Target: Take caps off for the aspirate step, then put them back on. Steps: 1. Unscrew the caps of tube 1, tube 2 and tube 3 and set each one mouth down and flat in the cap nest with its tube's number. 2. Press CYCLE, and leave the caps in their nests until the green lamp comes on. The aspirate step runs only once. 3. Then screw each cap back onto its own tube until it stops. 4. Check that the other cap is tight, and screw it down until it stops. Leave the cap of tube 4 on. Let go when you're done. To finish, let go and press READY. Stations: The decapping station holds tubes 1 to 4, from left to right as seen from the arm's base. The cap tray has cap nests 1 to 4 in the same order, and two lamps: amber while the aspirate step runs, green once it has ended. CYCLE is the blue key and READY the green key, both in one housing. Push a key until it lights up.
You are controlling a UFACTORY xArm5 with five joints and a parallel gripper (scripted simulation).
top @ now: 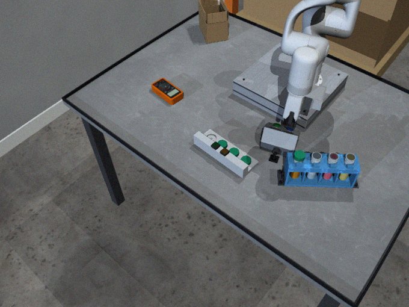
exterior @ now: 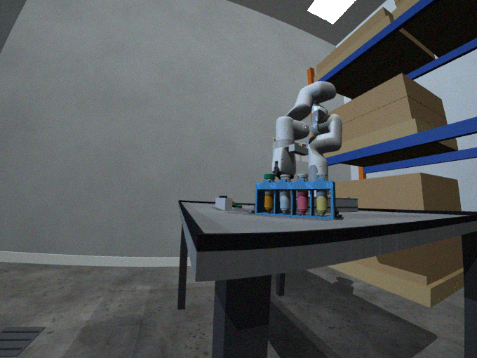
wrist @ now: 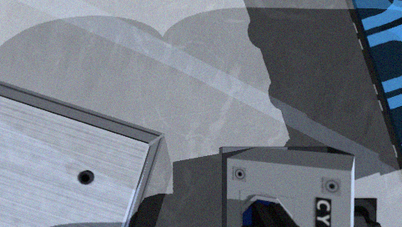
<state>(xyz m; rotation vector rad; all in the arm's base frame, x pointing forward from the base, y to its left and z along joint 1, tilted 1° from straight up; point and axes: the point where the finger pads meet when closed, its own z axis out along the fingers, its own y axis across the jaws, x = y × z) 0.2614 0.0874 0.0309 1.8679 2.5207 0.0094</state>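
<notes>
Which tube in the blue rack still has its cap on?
The leftmost in the top view, the orange-filled tube, wears a green cap. The other three in the blue rack show open mouths.

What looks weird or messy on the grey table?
Nothing is spilled or tipped. Three tubes in the blue rack stand open, but three round green caps lie flat in the white cap tray, so that looks deliberate. The fourth tube keeps its green cap. The closed gripper is over the grey key box.
</notes>
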